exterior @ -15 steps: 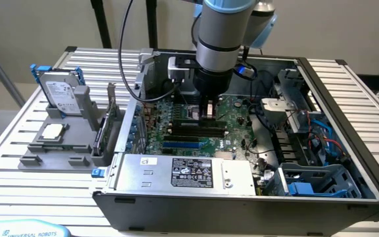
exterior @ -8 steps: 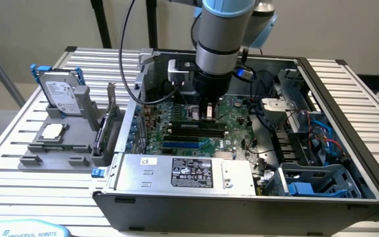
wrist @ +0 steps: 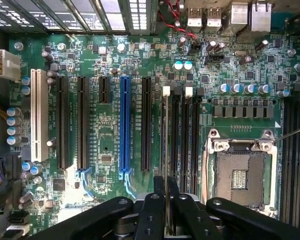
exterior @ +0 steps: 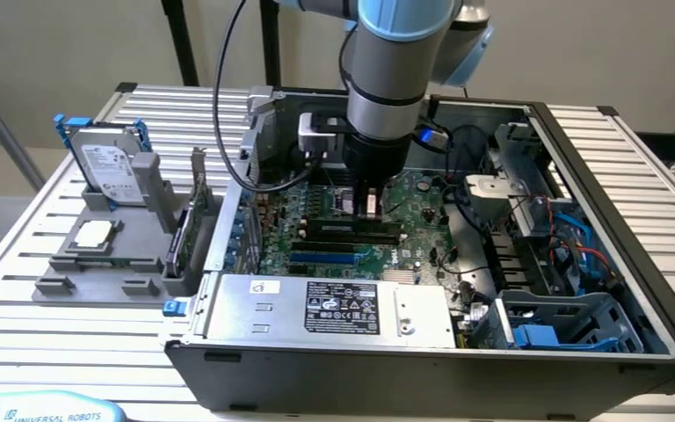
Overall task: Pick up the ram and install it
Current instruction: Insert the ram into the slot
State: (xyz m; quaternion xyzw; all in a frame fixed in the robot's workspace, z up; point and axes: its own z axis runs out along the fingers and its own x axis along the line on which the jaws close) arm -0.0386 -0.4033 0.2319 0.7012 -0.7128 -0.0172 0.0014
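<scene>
Holding the ram (wrist: 166, 150) edge-on, the gripper (wrist: 166, 220) is seen in the wrist view with its fingers closed tight on the stick's upper edge, so the pick-up can be taken as done. The stick is seen there as a thin vertical line running from the fingers down toward the motherboard (wrist: 110, 150). It lines up with the memory slots (wrist: 182, 135) with white latches, just beside the CPU socket (wrist: 239, 175).

In the exterior view the arm (exterior: 394, 79) is lowered into the open case (exterior: 619, 220), the gripper (exterior: 368, 204) standing over the motherboard (exterior: 314, 251) close to the black slots (exterior: 350, 233). Whether the lower edge of the stick is already touching a slot cannot be told; it appears not pressed home, since a good part of it stands above the board.

Judged from this, the carrying and aligning are largely finished, while seating the stick fully and letting go are left. On the tray outside the case a hard drive (exterior: 112, 167) and a processor (exterior: 94, 232) lie untouched.
</scene>
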